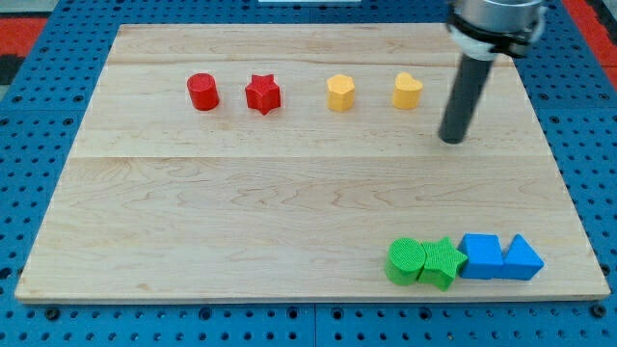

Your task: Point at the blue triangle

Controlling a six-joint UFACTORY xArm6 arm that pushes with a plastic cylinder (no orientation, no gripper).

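My tip [451, 141] is moving near the board's upper right, the dark rod rising from it toward the view's top edge; being a plain rod with no claw to open or close, it is holding nothing and touching no block. The blue triangle [523, 258] is sitting well below my tip and a little toward the view's right, close to the bottom right corner of the wooden board [289, 193] — well apart from the rod's end. Just to the triangle's left, and almost straight below my tip, a blue cube [481, 255] is lying against it, the two appearing to touch. Further left along the same bottom row, a green star [442, 262] is pressing up to the cube, and a green cylinder [406, 261] is sitting against the star, both below my tip and slightly to its left. Nearest to my tip is a yellow heart [408, 91], lying just up and to its left, close but not in contact. Beyond it, running toward the view's left in one line, a yellow hexagon-like block [340, 93], a red star [262, 93] and a red cylinder [202, 92] are standing apart from one another — all of them to my tip's left and slightly above it.
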